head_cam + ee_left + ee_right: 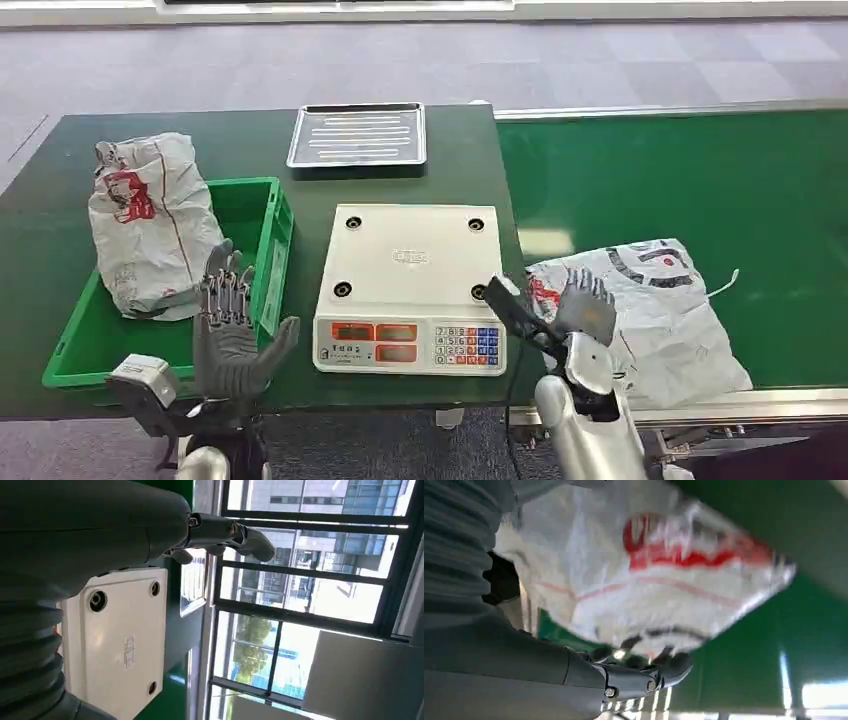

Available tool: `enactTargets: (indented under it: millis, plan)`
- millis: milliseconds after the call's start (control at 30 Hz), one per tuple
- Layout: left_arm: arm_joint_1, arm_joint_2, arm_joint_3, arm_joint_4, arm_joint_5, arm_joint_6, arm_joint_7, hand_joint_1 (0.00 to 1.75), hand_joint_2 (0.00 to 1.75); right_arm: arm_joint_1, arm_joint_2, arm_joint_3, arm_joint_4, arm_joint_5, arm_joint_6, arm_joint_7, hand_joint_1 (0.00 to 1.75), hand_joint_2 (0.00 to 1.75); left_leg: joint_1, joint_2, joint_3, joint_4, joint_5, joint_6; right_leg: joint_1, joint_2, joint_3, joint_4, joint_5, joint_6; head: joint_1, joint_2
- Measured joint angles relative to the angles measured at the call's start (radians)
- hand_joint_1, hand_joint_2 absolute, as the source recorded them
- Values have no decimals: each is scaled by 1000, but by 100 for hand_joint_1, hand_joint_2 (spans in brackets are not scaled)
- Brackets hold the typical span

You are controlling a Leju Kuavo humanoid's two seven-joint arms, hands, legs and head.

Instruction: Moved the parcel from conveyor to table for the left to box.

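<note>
On the conveyor [700, 180], just right of the scale [410, 290], lies the parcel [650, 310], a crumpled white bag with red and black print. From my head view my right hand [585, 305] is moving fast above the parcel's near left corner, fingers open, not gripping it. Left of the scale, my left hand [232, 335] stands upright with fingers apart, holding nothing, at the near right corner of the green box [265, 250]. A second white bag [150, 225] sits in that box, on the dark green counter [250, 130]. Behind the scale lies a metal tray [358, 135].

From my left wrist, the scale's white platter [120, 640] lies close, my fingers [225, 532] spread beyond it.

From my right wrist, the parcel [649, 575] is blurred, my fingers [664, 667] at its edge.
</note>
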Motion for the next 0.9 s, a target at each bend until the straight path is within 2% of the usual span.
enactTargets:
  millis: [100, 233, 400, 600, 733, 900]
  plan:
    - [-11, 0, 0, 13, -2, 3, 0, 0, 175, -7, -7, 15, 48, -18, 13, -12, 0, 175, 0, -1, 0, 0, 0, 0, 0, -1, 0, 0, 0, 0, 0, 0]
    - [-9, 1, 2, 8, -2, 15, -2, 0, 175, -24, -19, 30, 50, 20, -46, 50, 0, 175, 0, -1, -1, 0, 1, 0, 0, -1, 0, 0, 0, 0, 0, 0]
    - [1, 1, 10, -15, -1, 8, 0, 0, 175, -34, -26, 19, -50, 26, -265, 47, 0, 175, 0, -2, 0, 0, 0, 0, 0, 0, -1, 0, 0, 0, 0, 0]
    - [-24, 0, 20, 9, 12, -2, -15, 0, 175, -34, -53, -93, -102, 57, -139, 80, 0, 175, 0, -3, -1, 0, 0, 0, -1, -1, 0, 0, 0, 1, 0, 0]
    - [-42, 0, 21, 43, 16, -2, -24, 0, 175, -39, -77, -156, -71, 66, -128, 64, 0, 175, 0, -3, -1, 1, 0, 0, -2, -1, 0, 0, 1, 2, 0, 0]
    - [-51, 0, 23, 69, 26, 3, -37, 0, 175, -79, -130, -164, 33, 81, -34, 35, 0, 175, 0, -3, -1, 1, 1, 1, -2, -1, 0, 0, 1, 2, 0, 0]
